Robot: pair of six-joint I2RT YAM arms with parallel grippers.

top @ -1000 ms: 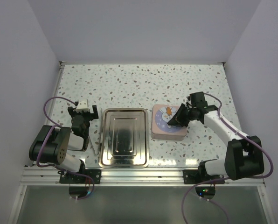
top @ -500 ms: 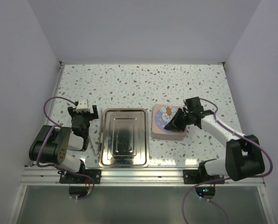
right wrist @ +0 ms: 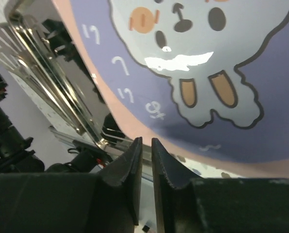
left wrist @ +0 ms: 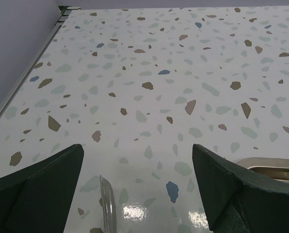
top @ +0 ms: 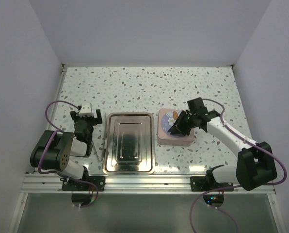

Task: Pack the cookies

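Note:
No cookies show in any view. A square pink tin stands right of the metal tray, closed by its lid with a purple cartoon print. My right gripper hangs low over the lid, tilted toward the tin's front left. Its jaws are shut to a thin slit with nothing between them. My left gripper rests at the left of the tray, open and empty, over bare speckled table.
A rectangular metal tray lies between the arms; its rim shows in the right wrist view. A thin metal utensil lies between the left arm and the tray, its tip under the left gripper.
My right gripper has moved slightly left over the tin lid. The left arm has not moved.

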